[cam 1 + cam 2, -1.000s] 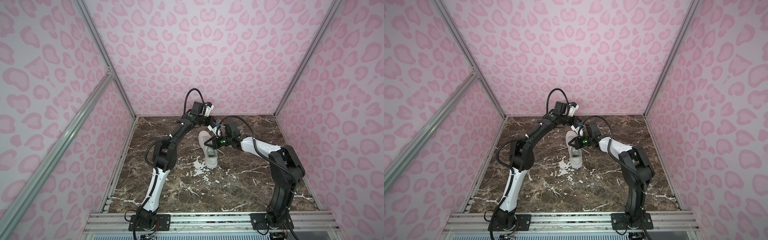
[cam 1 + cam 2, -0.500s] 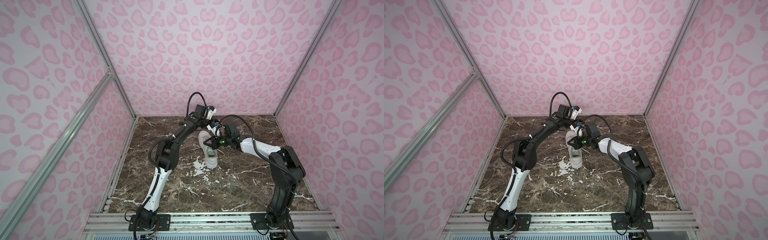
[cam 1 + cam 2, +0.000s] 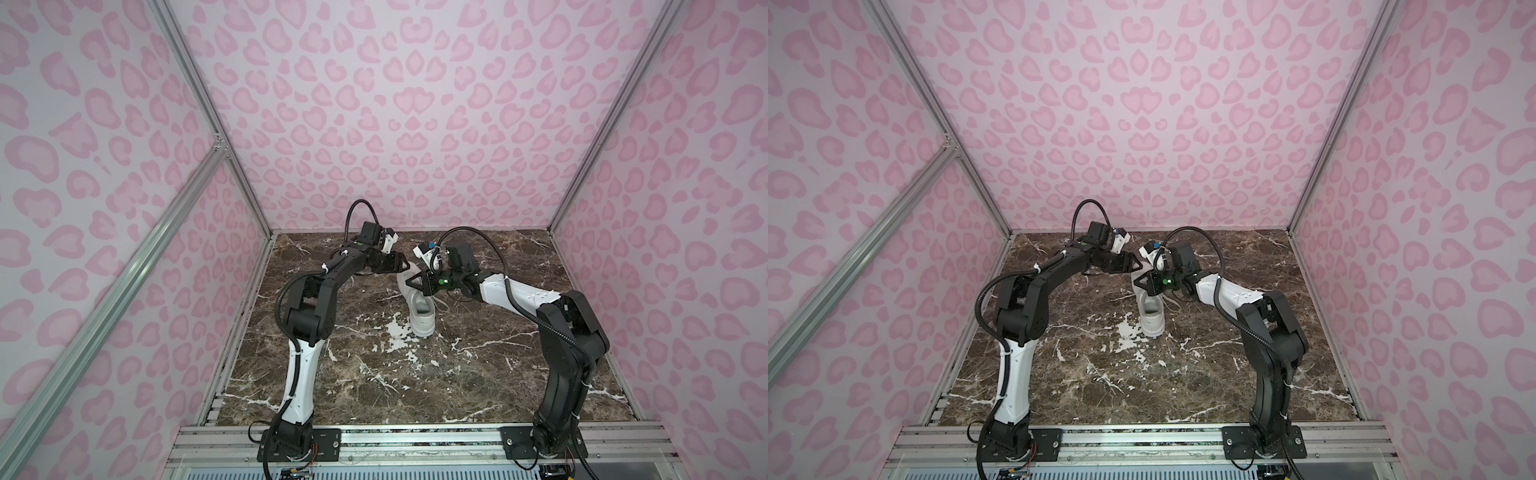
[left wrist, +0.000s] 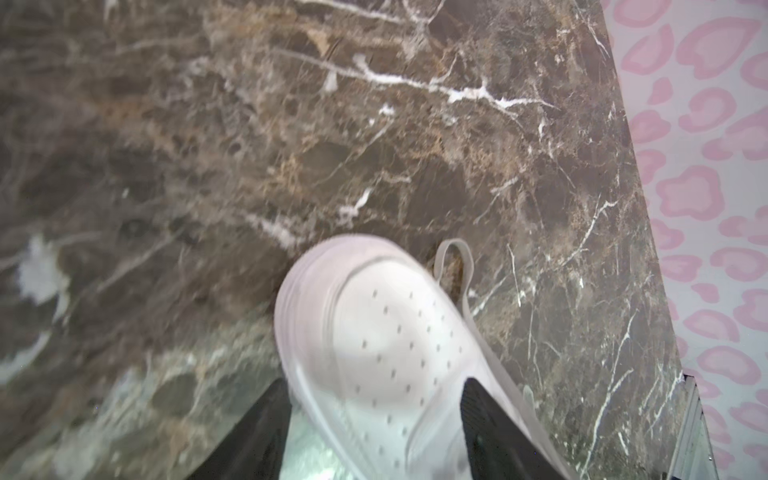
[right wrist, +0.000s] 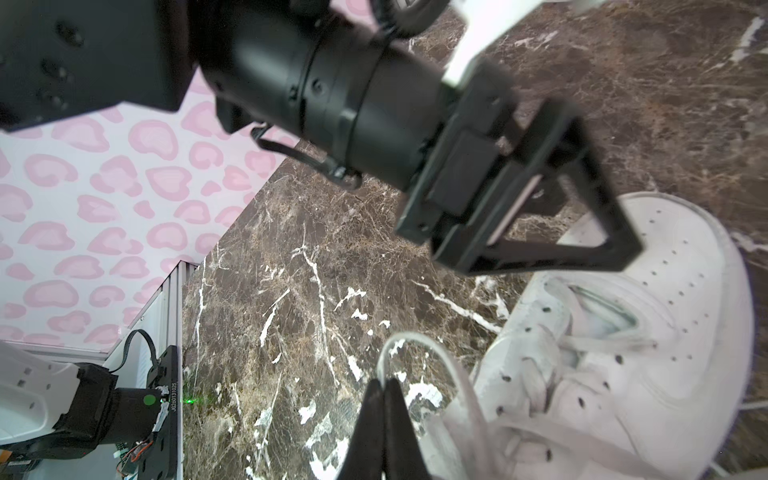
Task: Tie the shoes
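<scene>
The white shoe (image 3: 422, 311) (image 3: 1152, 313) lies mid-table, its toe toward the back wall. My left gripper (image 3: 405, 264) (image 3: 1138, 262) hovers open over the toe. In the left wrist view the perforated toe (image 4: 374, 332) fills the space between the spread fingers (image 4: 490, 424), and a lace loop (image 4: 453, 257) lies on the marble beside it. My right gripper (image 3: 409, 283) (image 5: 384, 384) is shut on a lace, which arcs as a loop (image 5: 419, 338) from its tips back to the shoe's eyelets (image 5: 561, 374). The left gripper's black fingers (image 5: 598, 199) hang just above the toe.
The brown marble tabletop (image 3: 374, 374) is boxed in by pink patterned walls (image 3: 395, 124) with aluminium posts (image 3: 582, 166) at the corners. Both arm bases are bolted to the front rail (image 3: 415, 440). The two wrists sit close together over the shoe.
The left gripper has opened and come down and forward from the back wall to just over the toe. The right gripper has stayed shut in place on the lace.
</scene>
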